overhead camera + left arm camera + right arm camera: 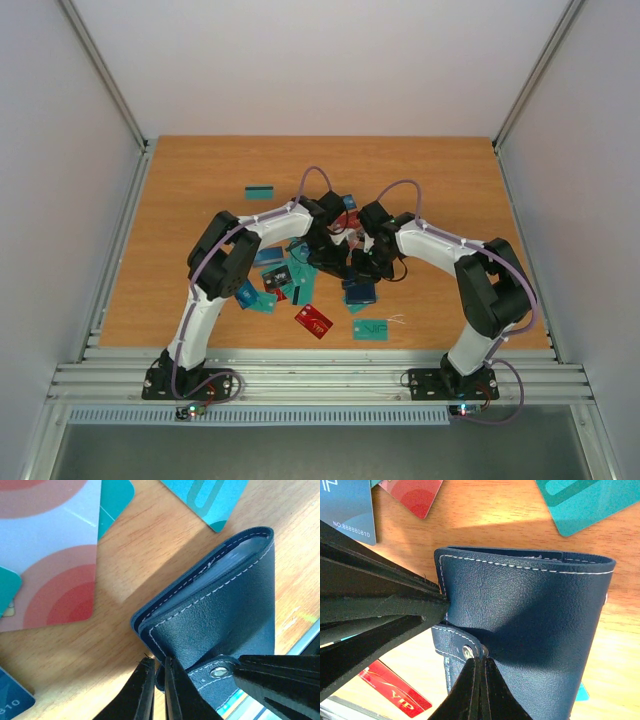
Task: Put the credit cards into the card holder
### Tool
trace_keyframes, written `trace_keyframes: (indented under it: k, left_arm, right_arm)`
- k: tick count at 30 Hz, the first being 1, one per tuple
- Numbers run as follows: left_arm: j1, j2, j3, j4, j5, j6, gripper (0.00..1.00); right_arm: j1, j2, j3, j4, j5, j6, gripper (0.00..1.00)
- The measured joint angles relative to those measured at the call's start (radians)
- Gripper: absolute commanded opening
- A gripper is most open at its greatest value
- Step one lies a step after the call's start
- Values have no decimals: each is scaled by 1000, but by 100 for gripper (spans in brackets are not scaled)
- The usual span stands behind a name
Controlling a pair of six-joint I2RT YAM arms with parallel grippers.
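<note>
The dark navy card holder (530, 625) is held up off the table between both grippers, folded, with white stitching. My left gripper (159, 667) is shut on one edge of the card holder (220, 615). My right gripper (480, 662) is shut on its clasp tab (455, 645), right at the metal snap. In the top view the two grippers meet at mid-table (348, 258), and the holder is mostly in view just in front of them. Credit cards lie loose on the wood: a red one (314, 321), teal ones (371, 329) (260, 191), a blue one (347, 507) and a red VIP one (390, 690).
The wooden table (200, 200) is walled by white panels on three sides, with a metal rail (320, 375) along the near edge. A white card with orange circles (50, 555) and a teal card (205, 495) lie under the left wrist.
</note>
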Motion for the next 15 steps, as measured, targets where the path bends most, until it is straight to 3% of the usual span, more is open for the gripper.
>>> trace_keyframes:
  k: [15]
  left_arm:
    - [0, 9, 14, -19, -4, 15, 8]
  right_arm:
    - [0, 8, 2, -3, 13, -2, 1]
